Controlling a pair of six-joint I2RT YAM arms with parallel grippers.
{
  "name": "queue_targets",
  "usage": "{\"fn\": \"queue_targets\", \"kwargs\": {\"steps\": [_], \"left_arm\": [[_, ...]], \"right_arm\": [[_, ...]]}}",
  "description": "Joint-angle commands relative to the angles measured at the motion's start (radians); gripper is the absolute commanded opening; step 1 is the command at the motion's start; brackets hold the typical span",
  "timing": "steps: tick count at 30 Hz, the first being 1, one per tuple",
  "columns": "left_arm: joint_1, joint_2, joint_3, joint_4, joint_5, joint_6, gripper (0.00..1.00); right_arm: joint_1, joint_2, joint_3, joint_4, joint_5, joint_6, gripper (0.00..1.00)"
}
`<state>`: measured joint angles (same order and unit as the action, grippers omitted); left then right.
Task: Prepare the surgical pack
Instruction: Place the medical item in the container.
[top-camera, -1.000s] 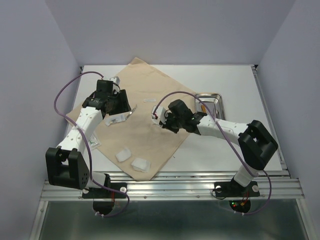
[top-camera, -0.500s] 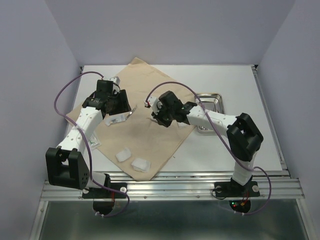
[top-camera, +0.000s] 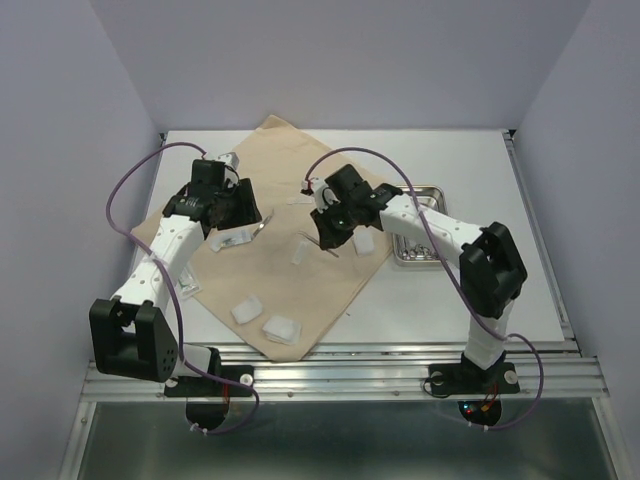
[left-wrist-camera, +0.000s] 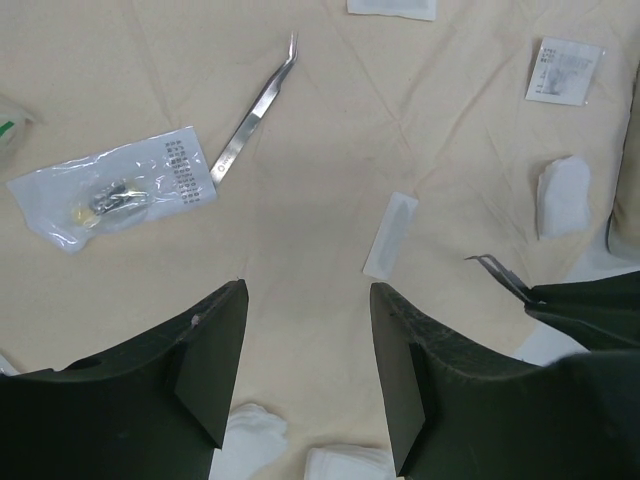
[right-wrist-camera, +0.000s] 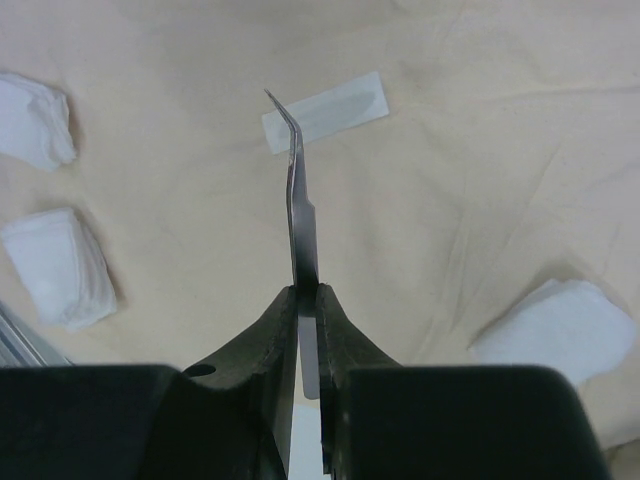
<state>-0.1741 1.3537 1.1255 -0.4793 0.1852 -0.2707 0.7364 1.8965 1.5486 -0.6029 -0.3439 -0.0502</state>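
Two tools | right tool clamped on forceps, swung from tray at right edge over cloth | left tool apart, idle | placement likely next.

Right claw, gripping forceps, shifted farther across cloth; elbow drew inward; gauze pad uncovered.
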Motion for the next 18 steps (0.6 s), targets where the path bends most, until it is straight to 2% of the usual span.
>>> {"fn": "queue_targets", "kwargs": {"steps": [1, 12, 14, 18], "left_arm": [[0.007, -0.054, -0.009, 0.015, 0.008, 0.008, 0.63], [0.007, -0.036, 0.014, 0.011, 0.016, 0.007, 0.63], [0.007, -0.031, 0.016, 0.013, 0.016, 0.007, 0.63], [0.007, -0.022, 0.016, 0.013, 0.017, 0.007, 0.63]], "right_arm": [[-0.054, -0.137, -0.036, 0.014, 0.104, 0.088, 0.01], [-0.386, -0.488, -0.375, 0.181, 0.384, 0.248, 0.01], [-0.446, -0.514, -0.418, 0.199, 0.414, 0.253, 0.01], [-0.479, -0.524, -0.499, 0.253, 0.491, 0.202, 0.01]]}}
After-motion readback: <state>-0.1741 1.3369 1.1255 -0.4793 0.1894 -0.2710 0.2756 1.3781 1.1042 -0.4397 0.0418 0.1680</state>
